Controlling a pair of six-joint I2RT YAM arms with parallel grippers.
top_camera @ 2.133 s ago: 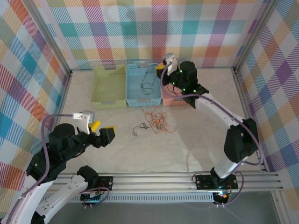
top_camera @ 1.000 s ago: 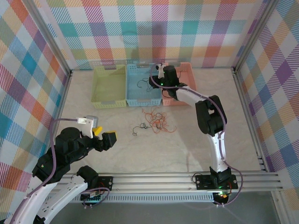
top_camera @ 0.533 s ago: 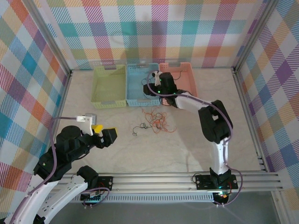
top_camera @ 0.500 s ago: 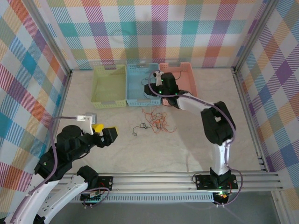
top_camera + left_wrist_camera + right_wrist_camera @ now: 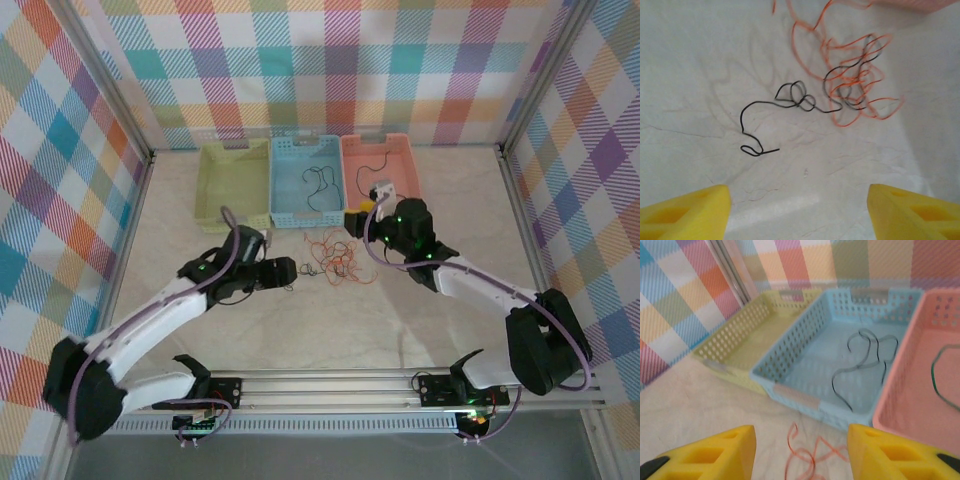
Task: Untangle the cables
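**Cables tangled on the desk, both claws open**

An orange cable and a black cable are seen tangled on the desk, between the left claw and the right claw. Both claws are open and empty. A dark cable is seen in the blue basket.

Pastel plaid walls on three sides; pale marbled tabletop; aluminium rail along near edge.
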